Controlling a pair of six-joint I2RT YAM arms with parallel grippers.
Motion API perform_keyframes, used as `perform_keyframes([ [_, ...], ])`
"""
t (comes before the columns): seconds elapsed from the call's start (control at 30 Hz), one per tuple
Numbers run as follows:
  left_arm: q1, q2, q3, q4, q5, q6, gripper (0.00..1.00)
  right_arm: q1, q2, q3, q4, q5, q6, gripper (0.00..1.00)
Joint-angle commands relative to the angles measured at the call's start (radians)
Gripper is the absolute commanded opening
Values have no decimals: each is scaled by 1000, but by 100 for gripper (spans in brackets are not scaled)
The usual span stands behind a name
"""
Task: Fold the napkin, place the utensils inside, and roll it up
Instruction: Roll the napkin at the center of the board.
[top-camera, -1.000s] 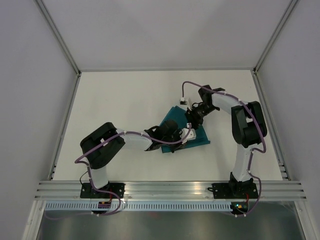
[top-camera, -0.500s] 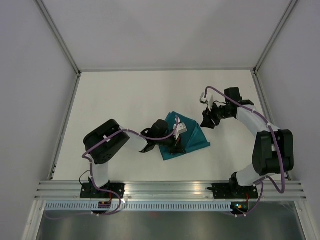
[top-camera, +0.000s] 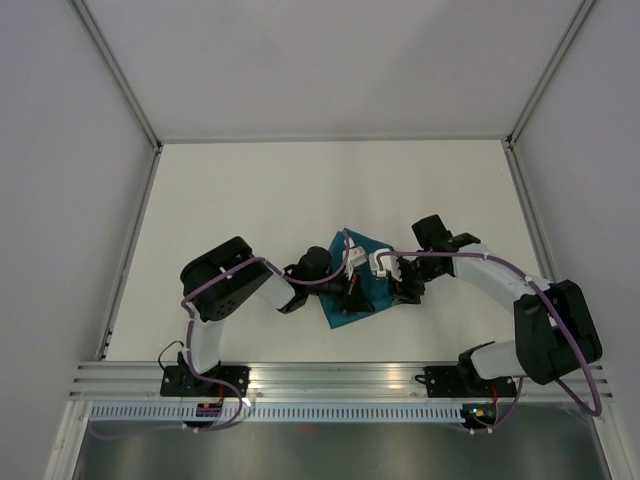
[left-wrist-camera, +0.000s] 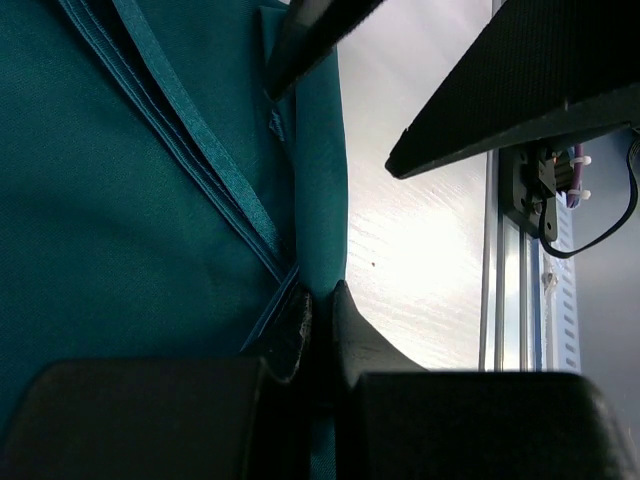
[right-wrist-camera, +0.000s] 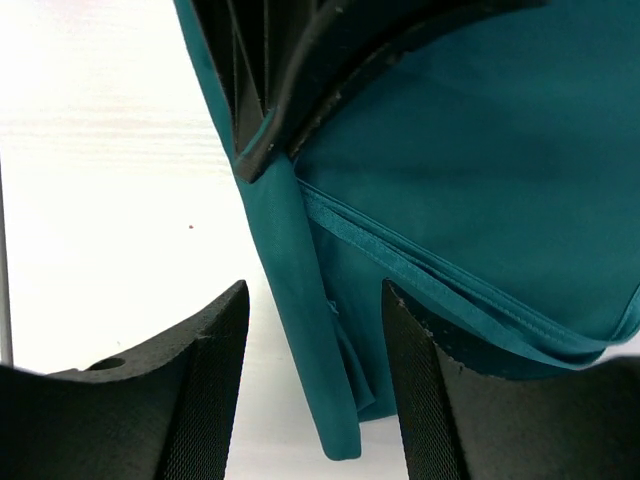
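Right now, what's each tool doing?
Left tool: closed, pinching the napkin edge.
Right tool: open, straddling the napkin's folded edge, holding nothing.

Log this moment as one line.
napkin: folded, layered edges | left gripper: shut on napkin edge | right gripper: open, straddling napkin edge

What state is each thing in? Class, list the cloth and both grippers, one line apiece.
napkin: folded into layers, lying on the table, one edge pinched.
left gripper: shut on the napkin's edge.
right gripper: open, fingers either side of the napkin's folded edge, not gripping.
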Motion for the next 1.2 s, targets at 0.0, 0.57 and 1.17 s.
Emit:
perform_keyframes([
  [0.0, -12, 91, -66, -217, -58, 22, 2, 22, 15, 2, -24, -7, -100, 61],
  [0.57, 1, 59, -34, -269, -50, 48, 2, 113, 116, -27, 73, 80, -30, 50],
  [1.17, 65, -241, 68, -484, -266, 44, 43, 101, 365, 114, -67, 67, -7, 8],
])
